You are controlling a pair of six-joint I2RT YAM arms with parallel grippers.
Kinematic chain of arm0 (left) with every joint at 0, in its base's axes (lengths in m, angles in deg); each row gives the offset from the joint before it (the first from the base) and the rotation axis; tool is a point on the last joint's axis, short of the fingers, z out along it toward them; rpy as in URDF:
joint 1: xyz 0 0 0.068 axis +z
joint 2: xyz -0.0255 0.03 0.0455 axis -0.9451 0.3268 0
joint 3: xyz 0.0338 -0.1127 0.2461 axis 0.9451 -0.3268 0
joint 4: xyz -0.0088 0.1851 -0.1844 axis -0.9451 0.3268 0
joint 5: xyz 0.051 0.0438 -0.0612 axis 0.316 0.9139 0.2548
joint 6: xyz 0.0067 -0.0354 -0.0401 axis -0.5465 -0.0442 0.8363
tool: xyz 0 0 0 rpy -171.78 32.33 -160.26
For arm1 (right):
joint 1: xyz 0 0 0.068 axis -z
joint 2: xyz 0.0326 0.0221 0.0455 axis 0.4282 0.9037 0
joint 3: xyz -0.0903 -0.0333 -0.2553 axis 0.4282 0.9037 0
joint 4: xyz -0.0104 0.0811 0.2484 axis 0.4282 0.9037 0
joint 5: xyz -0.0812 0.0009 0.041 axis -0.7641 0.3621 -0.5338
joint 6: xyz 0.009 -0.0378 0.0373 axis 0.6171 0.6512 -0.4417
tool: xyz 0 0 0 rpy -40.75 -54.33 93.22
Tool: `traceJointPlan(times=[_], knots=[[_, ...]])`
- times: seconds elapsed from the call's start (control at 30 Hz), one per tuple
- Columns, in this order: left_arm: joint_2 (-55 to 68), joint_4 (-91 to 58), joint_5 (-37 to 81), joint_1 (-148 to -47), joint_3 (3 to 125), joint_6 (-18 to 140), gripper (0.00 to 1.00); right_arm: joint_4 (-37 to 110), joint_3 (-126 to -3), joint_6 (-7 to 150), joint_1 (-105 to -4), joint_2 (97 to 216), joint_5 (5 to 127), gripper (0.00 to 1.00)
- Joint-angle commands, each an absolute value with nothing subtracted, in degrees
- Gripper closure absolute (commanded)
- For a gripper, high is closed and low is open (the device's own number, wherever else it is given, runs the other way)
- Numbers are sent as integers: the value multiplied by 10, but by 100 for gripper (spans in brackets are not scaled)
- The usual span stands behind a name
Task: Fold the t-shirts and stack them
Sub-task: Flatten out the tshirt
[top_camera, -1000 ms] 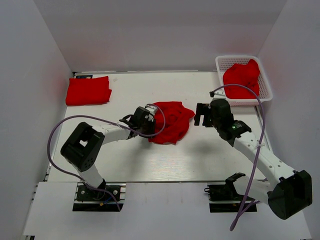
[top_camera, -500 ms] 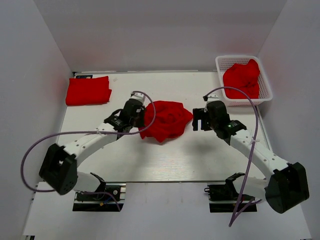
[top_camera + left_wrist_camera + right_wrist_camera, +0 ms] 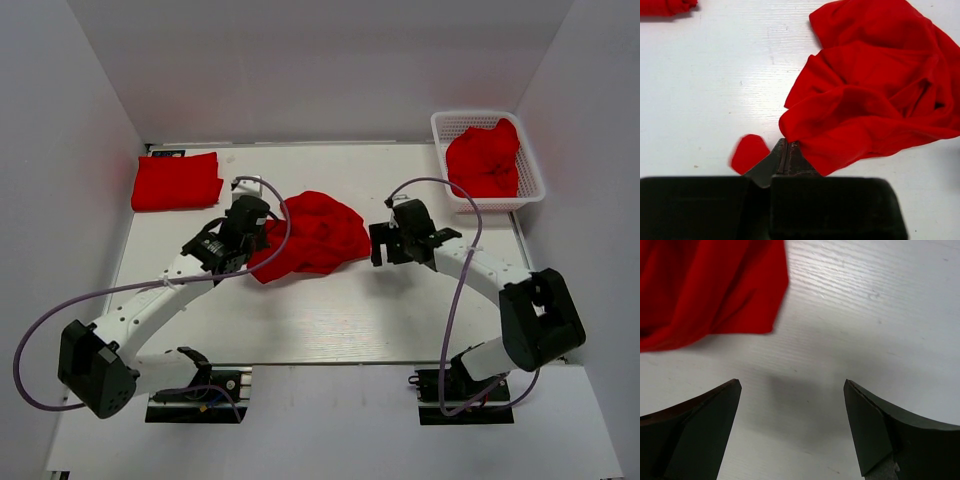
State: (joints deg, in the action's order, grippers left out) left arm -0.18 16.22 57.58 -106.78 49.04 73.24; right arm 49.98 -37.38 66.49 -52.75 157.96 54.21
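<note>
Table point(image 3: 340, 320): white, fine grain lines, boxed by plain pale walls point(image 3: 300, 70) on three sides.
Crumpled t-shirt point(image 3: 315, 235): bunched at table centre.
Folded t-shirt point(image 3: 177, 181): 10 o'clock corner.
Mesh basket point(image 3: 460, 125): 2 o'clock corner, red heaped t-shirt point(image 3: 485, 155) inside.
Left tool point(image 3: 787, 150): clenched on the Crumpled t-shirt's edge.
Right tool point(image 3: 791, 385): released, fingers apart over the table at that shirt's 3 o'clock.

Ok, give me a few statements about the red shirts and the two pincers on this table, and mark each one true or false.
1. The left pincer is shut on the crumpled bright red t-shirt. True.
2. The right pincer grips that shirt too. False: it is open over the bare white table, with the fabric beside it.
3. The white plastic mesh basket is empty. False: a bunched red t-shirt lies in it.
4. A folded red t-shirt lies at the table's far left. True.
</note>
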Motion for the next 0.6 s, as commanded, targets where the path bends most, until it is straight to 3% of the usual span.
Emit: traceJointPlan(times=[0.0,0.43,0.57], knots=[[-35,183,584,-1066,489,743,100,433,-414,609,-530,1608,600,13],[-80,205,561,-1066,466,748,100,406,-492,580,-537,1757,591,17],[-90,205,554,-1066,461,748,100,392,-500,579,-544,1780,599,28]])
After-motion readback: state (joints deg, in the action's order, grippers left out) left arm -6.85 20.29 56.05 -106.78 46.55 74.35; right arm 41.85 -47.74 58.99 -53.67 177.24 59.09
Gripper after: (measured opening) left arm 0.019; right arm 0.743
